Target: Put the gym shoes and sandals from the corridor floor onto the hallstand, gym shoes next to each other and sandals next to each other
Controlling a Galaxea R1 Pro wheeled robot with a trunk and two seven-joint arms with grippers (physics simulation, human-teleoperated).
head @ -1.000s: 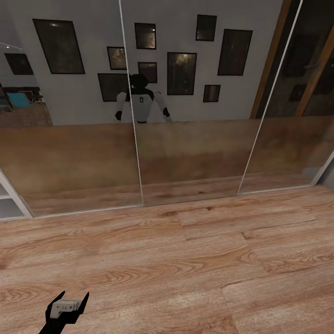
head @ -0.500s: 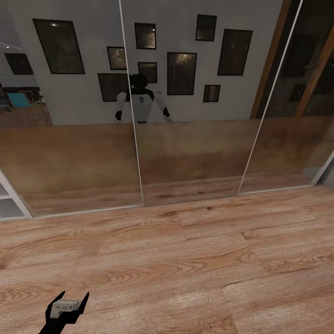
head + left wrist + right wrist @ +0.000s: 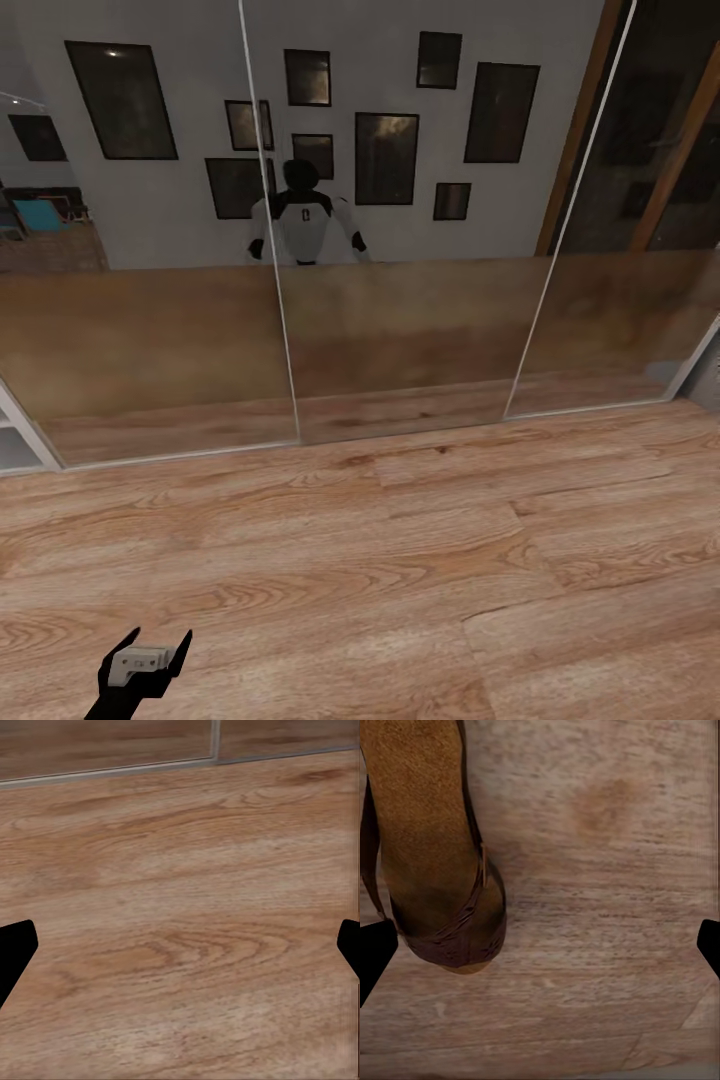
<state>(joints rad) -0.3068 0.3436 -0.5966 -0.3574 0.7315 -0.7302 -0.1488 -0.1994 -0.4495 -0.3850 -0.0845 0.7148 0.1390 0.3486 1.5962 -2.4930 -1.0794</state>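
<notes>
A: How far along can the task be judged?

B: Little progress can be confirmed. One sandal (image 3: 431, 847) is seen by the right wrist camera, lying on the corridor floor (image 3: 400, 560) just beside one fingertip of the right gripper (image 3: 540, 949). No shoe is seen on a shelf, so every placement is judged still to be done.

A: And the grippers?

B: Both are spread wide, with nothing held. The left gripper (image 3: 150, 655) is seen at seven o'clock in the head view, over bare planks.

A: Is anything held by the hallstand (image 3: 15, 440)?

B: Only a pale sliver of its shelves is visible, at nine o'clock in the head view; its contents cannot be told. Mirrored sliding doors (image 3: 400, 200) are faced, from ten to two o'clock.
</notes>
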